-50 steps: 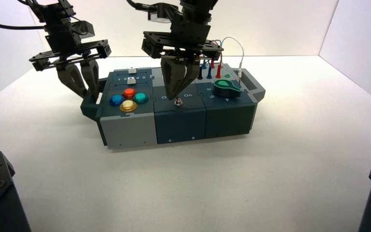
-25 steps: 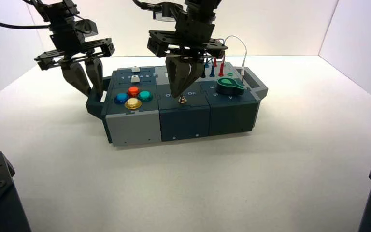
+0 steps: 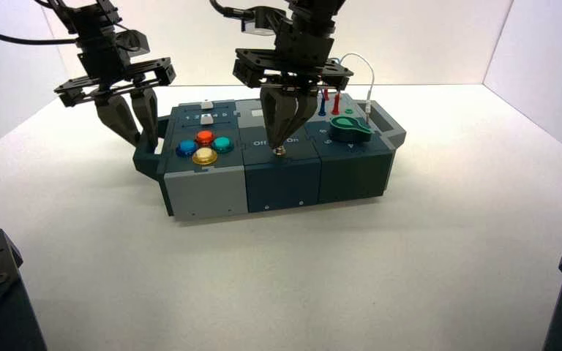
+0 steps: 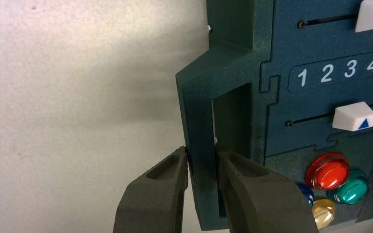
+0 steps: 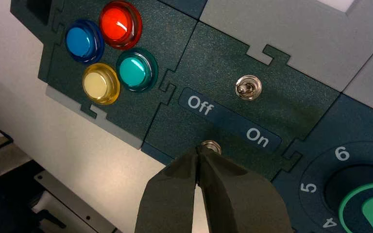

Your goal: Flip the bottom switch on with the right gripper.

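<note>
Bottom switch (a tiny silver metal toggle with a round nut collar (image 5: 212, 145)): on the dark middle panel of the box (image 3: 207, 193), toward its near edge, on the near side of the white "Off"/"On" lettering (image 5: 228, 118). The lever is hidden behind the fingertips, so its position cannot be read. The right tool, a black claw with long tapered fingers (image 3: 274, 146), has its tips pressed together with nothing seen between them; they stand at the collar, on its left, "Off" side. Whether they touch the lever cannot be told. Handling, as judged: a small rigid part, light to move yet probably with a springy snap midway; smooth metal, so a tip could slide off it. No pinch is needed; best contact is high on the lever's left flank, clear of the collar, followed by a short push right toward "On". Pressing down on the nut would only load the panel (leverage is poor that low). The stem is thin, so force should stay modest. The left tool, a similar black claw (image 4: 202, 150), is closed about the dark green plastic handle (image 4: 204, 194) at the box's left end, one finger on each side of the bar; that should steady the box on the pale desk (image 3: 300, 281) against the push.
</note>
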